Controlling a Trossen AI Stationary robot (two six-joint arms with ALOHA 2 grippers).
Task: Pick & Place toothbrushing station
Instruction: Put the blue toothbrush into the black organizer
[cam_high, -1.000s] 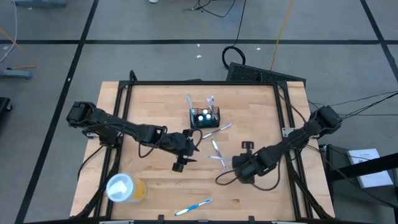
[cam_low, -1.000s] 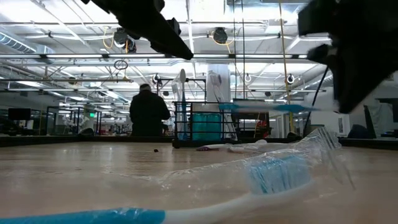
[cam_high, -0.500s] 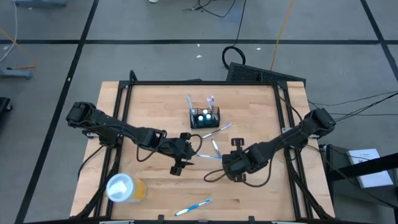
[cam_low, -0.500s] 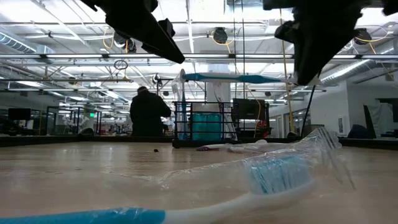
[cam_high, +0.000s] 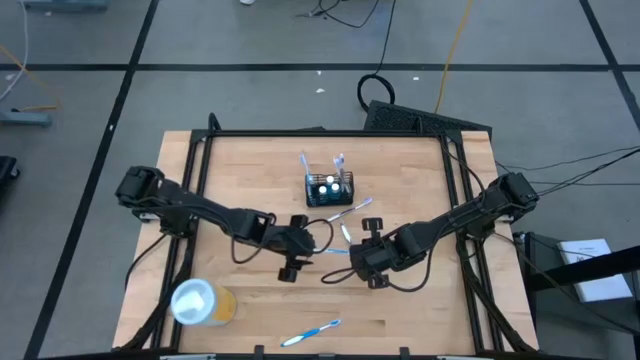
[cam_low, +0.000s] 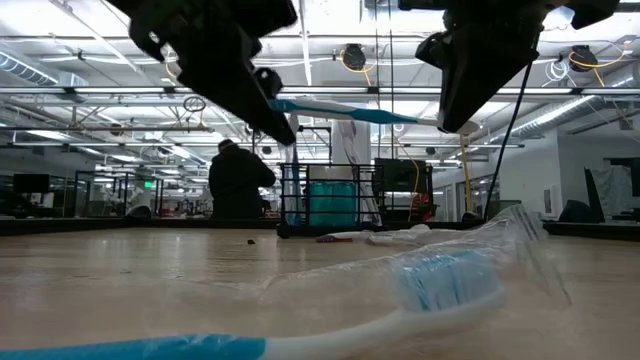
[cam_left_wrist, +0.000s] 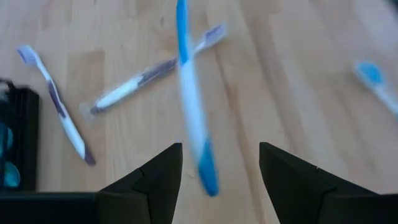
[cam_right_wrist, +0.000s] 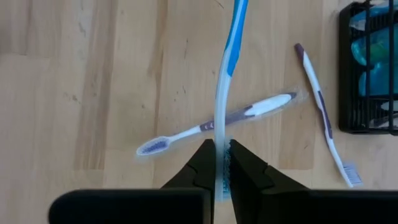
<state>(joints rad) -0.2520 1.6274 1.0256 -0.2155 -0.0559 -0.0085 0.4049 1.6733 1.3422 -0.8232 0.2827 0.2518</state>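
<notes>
High view: wooden bench (cam_high: 250, 300) inside a black frame. The toothbrushing station (cam_high: 329, 188), a small black mesh holder, stands at the far middle of the bench, with brushes lying loose around it. Left gripper (cam_high: 304, 240) and right gripper (cam_high: 364, 249) face each other at mid-bench, near side of the station, a thin blue-and-white toothbrush (cam_high: 335, 251) spanning the gap between them. Yellow cup (cam_high: 203, 302) with white lid lies at the near left corner; another blue toothbrush (cam_high: 311, 332) near the front edge.

Low view: both arms come down from above, the held toothbrush level in the air between them, well clear of the bench. Station in the background at centre. A wrapped toothbrush lies close to the camera. A person stands in the room beyond.

Left wrist view: left jaws stand open, nothing gripped; the blue end of the held toothbrush hangs blurred in front of them. Two more brushes on the wood beyond; edge of the station at one side.

Right wrist view: right jaws pinched shut on the white end of the toothbrush, its blue handle pointing away. A wrapped brush lies crosswise below it, a purple-striped one beside the station
</notes>
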